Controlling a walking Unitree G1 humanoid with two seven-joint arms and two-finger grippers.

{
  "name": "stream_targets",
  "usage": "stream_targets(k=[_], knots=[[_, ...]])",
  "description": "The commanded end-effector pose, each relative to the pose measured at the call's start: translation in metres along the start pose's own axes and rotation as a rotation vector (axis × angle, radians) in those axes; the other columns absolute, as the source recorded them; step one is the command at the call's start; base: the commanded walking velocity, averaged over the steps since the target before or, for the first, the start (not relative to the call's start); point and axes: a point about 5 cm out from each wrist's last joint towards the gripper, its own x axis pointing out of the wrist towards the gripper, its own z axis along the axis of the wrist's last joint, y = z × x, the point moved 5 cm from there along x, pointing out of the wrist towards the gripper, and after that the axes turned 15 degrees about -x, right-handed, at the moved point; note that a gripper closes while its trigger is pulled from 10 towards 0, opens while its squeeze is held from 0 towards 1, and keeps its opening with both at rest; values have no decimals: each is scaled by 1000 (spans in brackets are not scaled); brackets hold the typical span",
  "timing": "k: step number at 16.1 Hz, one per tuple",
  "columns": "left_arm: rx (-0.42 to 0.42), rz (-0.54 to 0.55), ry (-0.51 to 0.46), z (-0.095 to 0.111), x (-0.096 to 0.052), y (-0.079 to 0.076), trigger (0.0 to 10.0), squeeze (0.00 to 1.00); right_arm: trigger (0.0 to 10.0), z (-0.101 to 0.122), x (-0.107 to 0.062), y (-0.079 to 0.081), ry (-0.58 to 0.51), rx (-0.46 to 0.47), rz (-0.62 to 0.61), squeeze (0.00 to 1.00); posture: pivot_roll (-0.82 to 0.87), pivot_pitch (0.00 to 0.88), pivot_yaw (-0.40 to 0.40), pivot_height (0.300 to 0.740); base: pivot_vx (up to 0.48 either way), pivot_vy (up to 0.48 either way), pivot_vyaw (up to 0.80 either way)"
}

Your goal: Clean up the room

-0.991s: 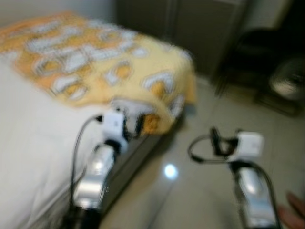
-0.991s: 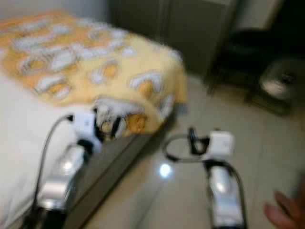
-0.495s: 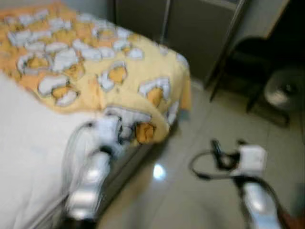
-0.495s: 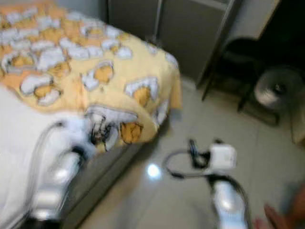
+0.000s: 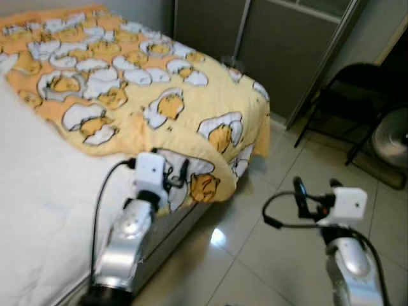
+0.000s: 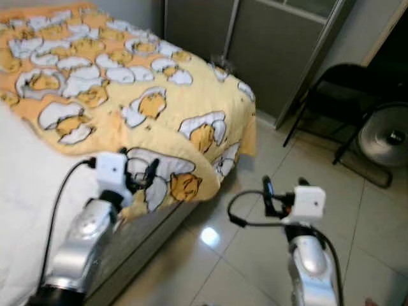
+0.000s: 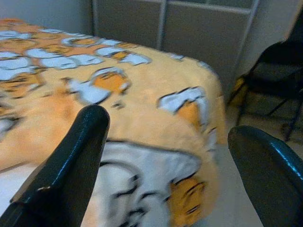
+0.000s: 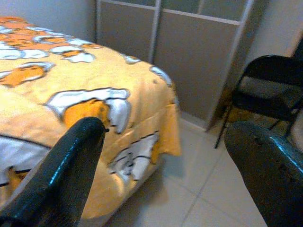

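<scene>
A yellow blanket (image 5: 127,83) printed with egg cartoons covers the far part of the bed, and its corner is folded back over the bed's edge. My left gripper (image 5: 177,175) is open just in front of that folded corner (image 7: 156,165), with nothing between its fingers. White sheet (image 5: 38,178) covers the near part of the bed. My right gripper (image 5: 315,188) is open over the tiled floor, to the right of the bed, and holds nothing.
Grey sliding doors (image 5: 280,44) stand behind the bed. A black folding chair (image 5: 347,102) and a floor fan (image 5: 392,137) are at the right. Glossy floor tiles (image 5: 255,248) lie between the bed and the chair.
The camera has swung and the picture has sharpened. Both grippers stay open in about the same places relative to the bed.
</scene>
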Motion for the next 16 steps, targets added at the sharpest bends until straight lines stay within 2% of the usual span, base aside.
stream_targets(k=[1, 7, 9, 11, 13, 16], knots=[[12, 9, -7, 2, 2, 1, 10000, 0, 10000, -3, -2, 0, 14, -6, 6, 0, -5, 0, -90, 740, 0, 0, 0], [36, 64, -7, 9, 12, 19, 10000, 0, 10000, -5, -3, 6, 27, 1, 22, 0, 5, 0, -89, 740, 0, 0, 0], [35, 59, -3, 10, 15, 18, 10000, 0, 10000, -6, -5, 8, 32, 3, 25, 0, 12, 0, -91, 740, 0, 0, 0], [31, 34, 29, 1, 21, 13, 10000, 0, 10000, -6, -6, 11, 31, 7, 35, 0, 18, 0, -95, 740, 0, 0, 0], [30, 37, 58, -6, 26, 16, 10000, 0, 10000, -5, -7, 13, 30, 10, 42, 0, 16, 0, -99, 740, 0, 0, 0], [51, 125, 148, -24, 44, 37, 10000, 0, 10000, -2, -20, 18, 34, -4, 96, 0, -13, 37, -125, 740, 0, 0, 0]])
